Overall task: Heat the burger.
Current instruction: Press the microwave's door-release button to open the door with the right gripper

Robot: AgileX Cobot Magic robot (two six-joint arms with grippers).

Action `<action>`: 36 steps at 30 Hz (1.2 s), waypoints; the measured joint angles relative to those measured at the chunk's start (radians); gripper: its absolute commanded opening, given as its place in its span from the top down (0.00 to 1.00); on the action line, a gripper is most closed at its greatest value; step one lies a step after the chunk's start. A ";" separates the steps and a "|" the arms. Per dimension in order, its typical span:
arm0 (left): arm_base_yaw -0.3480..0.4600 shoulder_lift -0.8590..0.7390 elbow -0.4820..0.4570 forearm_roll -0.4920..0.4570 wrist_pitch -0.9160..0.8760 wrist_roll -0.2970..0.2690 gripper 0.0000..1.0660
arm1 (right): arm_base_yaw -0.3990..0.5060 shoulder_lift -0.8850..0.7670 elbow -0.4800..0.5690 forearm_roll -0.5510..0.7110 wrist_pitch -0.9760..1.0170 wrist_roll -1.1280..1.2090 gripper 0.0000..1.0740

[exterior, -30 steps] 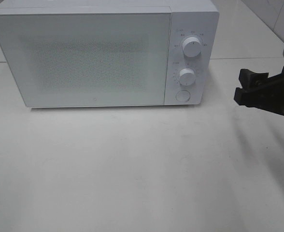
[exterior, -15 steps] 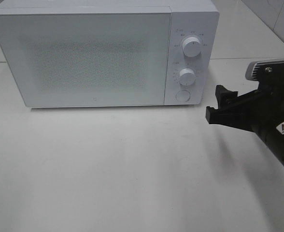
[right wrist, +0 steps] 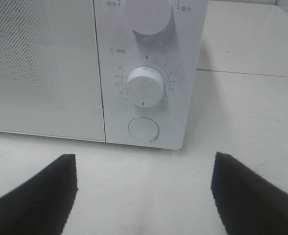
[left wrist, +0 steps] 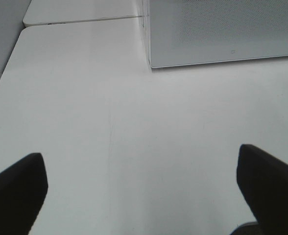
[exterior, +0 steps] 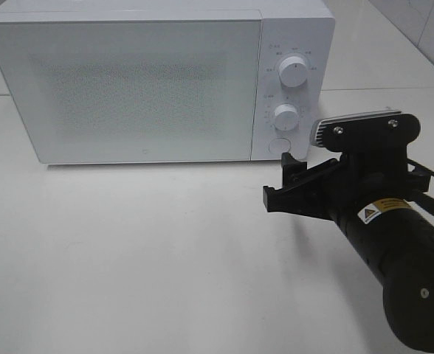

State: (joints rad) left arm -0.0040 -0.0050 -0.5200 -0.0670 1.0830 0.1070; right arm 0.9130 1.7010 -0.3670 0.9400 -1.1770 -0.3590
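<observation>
Currently, a white box-shaped microwave oven (exterior: 128, 81) is seen standing along the far edge of the white desk (exterior: 128, 258), with its speckled grey-white door (exterior: 136, 88) shut. On the control panel at the oven's right end, an upper dial (exterior: 294, 71) and a lower dial (exterior: 285, 116), both white and round, are set above a round white push button (exterior: 279, 146). The black right tool (exterior: 280, 179) is held above the desk just in front of that panel, its jaws spread wide with nothing gripped between them. The black left tool (left wrist: 143, 191) is likewise spread wide and empty, held over the desk towards its left edge, near the oven's front left corner. The burger cannot be made out in any view.
</observation>
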 measured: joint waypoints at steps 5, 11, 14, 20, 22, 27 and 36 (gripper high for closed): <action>0.000 0.000 0.000 0.000 0.000 0.000 0.08 | 0.023 0.022 -0.021 0.018 0.003 0.000 0.30; 0.000 0.000 0.000 0.000 0.000 0.000 0.08 | 0.029 0.022 -0.026 0.021 0.001 0.027 0.30; 0.000 0.000 0.000 0.000 0.000 0.000 0.08 | 0.030 0.022 -0.026 0.022 0.002 0.071 0.30; 0.000 0.000 0.000 0.000 0.000 0.000 0.08 | 0.030 0.022 -0.027 0.028 0.019 0.303 0.30; 0.000 0.000 0.000 0.000 0.000 0.000 0.08 | 0.030 0.022 -0.027 0.028 0.022 0.335 0.30; 0.000 0.000 0.000 0.000 0.000 0.000 0.08 | 0.031 0.022 -0.027 0.029 0.022 0.609 0.32; 0.000 0.000 0.000 0.000 0.000 0.000 0.08 | 0.031 0.022 -0.027 0.041 0.070 1.051 0.47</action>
State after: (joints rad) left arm -0.0040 -0.0050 -0.5200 -0.0670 1.0830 0.1070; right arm 0.9440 1.7230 -0.3940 0.9810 -1.1070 0.6920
